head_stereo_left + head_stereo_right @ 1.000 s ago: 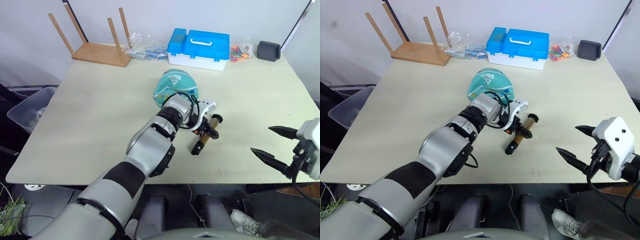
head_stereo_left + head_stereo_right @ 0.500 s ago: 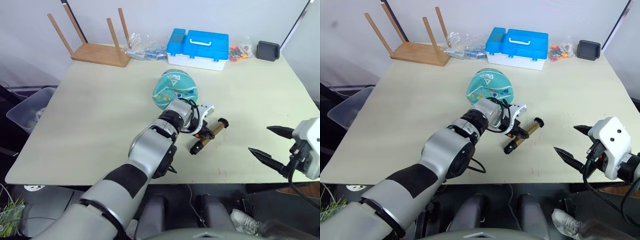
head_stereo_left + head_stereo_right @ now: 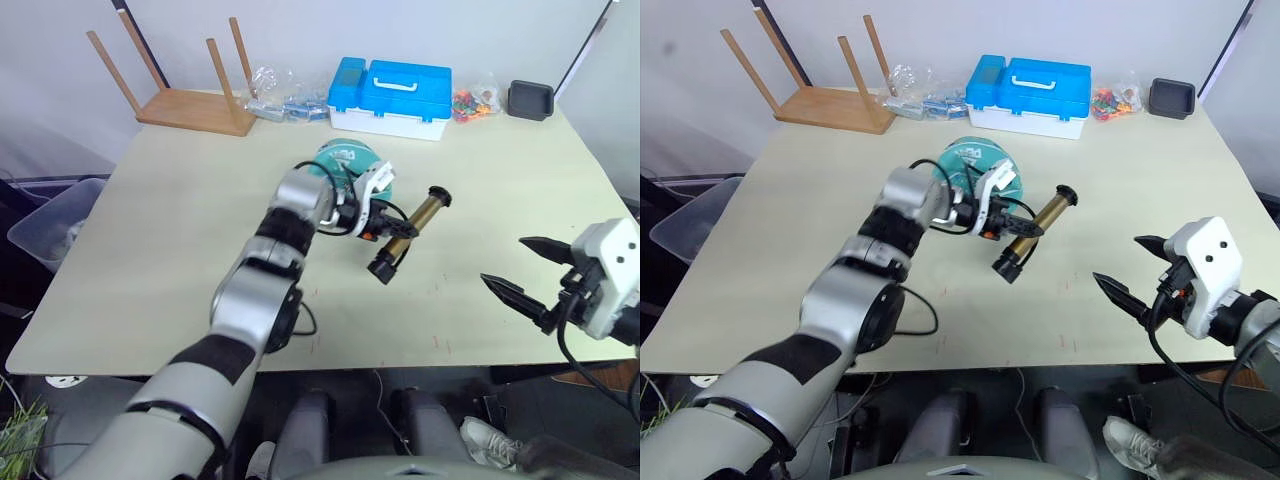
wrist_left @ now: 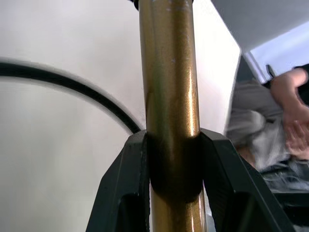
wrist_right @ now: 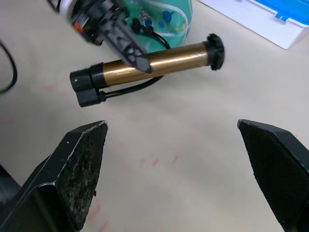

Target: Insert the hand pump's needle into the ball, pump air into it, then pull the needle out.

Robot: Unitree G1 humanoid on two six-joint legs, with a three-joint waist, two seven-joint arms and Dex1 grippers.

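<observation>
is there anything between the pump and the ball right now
Nothing visible stands between them. The left gripper is shut on the hand pump, held just beside the ball, with only the robot's own wrist between. The thin black hose runs along the barrel. The right gripper waits open, off to the side.

Far edge of table (image 3: pixel 180 230): upturned wooden stool (image 3: pixel 190 100) left, blue toolbox (image 3: pixel 392 95) centre, black tray (image 3: pixel 528 100) right.
</observation>
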